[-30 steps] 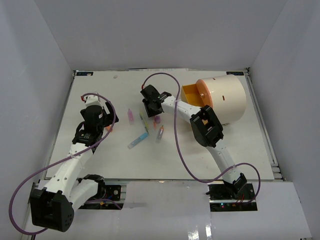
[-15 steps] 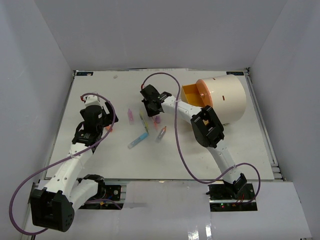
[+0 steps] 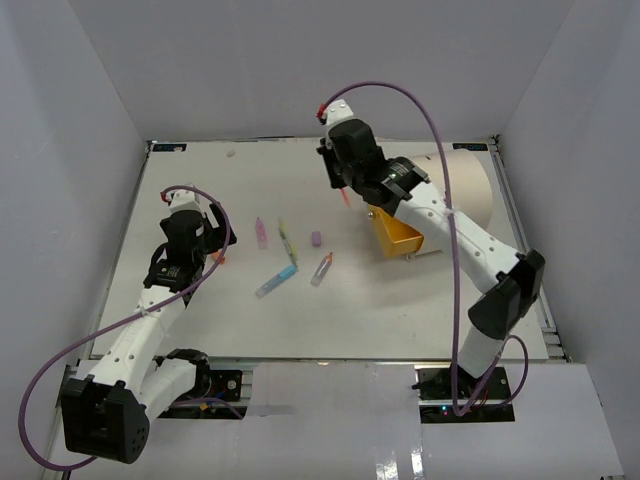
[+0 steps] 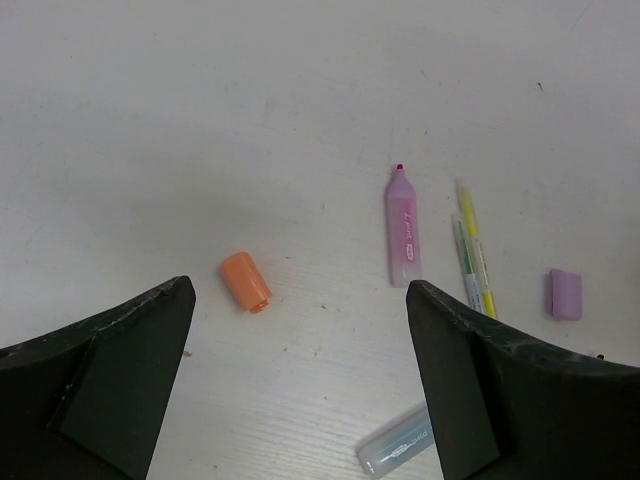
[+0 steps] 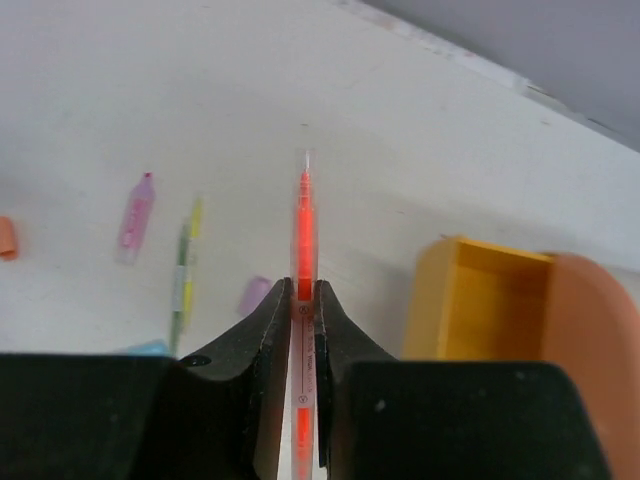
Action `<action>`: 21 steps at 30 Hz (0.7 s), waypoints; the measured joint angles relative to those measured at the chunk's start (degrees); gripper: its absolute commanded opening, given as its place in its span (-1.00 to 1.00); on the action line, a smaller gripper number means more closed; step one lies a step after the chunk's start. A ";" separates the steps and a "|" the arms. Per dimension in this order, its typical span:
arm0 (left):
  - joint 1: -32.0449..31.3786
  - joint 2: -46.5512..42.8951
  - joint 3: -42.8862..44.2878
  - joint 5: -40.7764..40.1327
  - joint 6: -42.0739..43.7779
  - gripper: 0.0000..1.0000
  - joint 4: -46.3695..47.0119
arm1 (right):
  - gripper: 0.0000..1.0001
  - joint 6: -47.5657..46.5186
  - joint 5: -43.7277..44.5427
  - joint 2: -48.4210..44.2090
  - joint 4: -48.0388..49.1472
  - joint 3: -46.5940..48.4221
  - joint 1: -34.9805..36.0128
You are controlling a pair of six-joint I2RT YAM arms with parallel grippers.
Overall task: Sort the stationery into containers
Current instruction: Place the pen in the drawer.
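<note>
Matt table (image 4: pixel 150 100), clear plastic pen (image 5: pixel 303 230) — glossy

orange cap (image 4: pixel 246 282), pink highlighter (image 4: pixel 403 228), purple cap (image 4: pixel 566 294), yellow-green pen (image 4: pixel 472 255); red pen (image 5: pixel 303 220); yellow drawer (image 5: pixel 428 310).

Red pen (image 5: pixel 304 230) aloft (clamped), pink highlighter (image 4: pixel 403 228) flat, drawer (image 5: pixel 432 305) open

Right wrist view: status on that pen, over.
Right pincer shut on the red pen. Left pincer open above the orange cap. Yellow drawer open, nothing blocking it.
</note>
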 measured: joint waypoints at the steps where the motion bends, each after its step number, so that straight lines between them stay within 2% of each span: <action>1: 0.00 0.00 0.00 0.04 0.00 0.96 0.00 | -0.78 -1.18 1.49 -3.04 -0.13 -2.03 -0.70; 5: 0.00 0.07 0.00 0.31 0.02 0.96 0.00 | -0.78 -6.51 6.47 -9.38 -0.39 -9.27 -4.94; 10: 0.20 0.31 0.00 0.52 0.02 0.96 0.00 | -0.67 -11.37 8.94 -9.55 -1.64 -15.80 -9.60; 13: 0.20 0.37 0.00 0.74 0.02 0.96 0.00 | -0.39 -12.55 8.68 -9.31 -2.29 -17.68 -10.62; 14: 0.20 0.37 0.00 0.85 0.02 0.96 0.00 | -0.12 -12.66 8.66 -9.31 -2.47 -17.88 -10.75; 16: 0.22 0.42 0.00 0.92 0.02 0.96 0.00 | 0.10 -12.68 8.09 -9.25 -2.54 -17.88 -10.97; 19: 0.22 0.44 0.00 1.20 0.02 0.96 0.00 | 0.26 -12.11 6.03 -9.25 -2.47 -17.86 -10.91; 21: 0.22 0.46 0.00 1.42 0.02 0.96 0.02 | 0.27 -11.69 4.92 -9.25 -2.56 -17.55 -10.43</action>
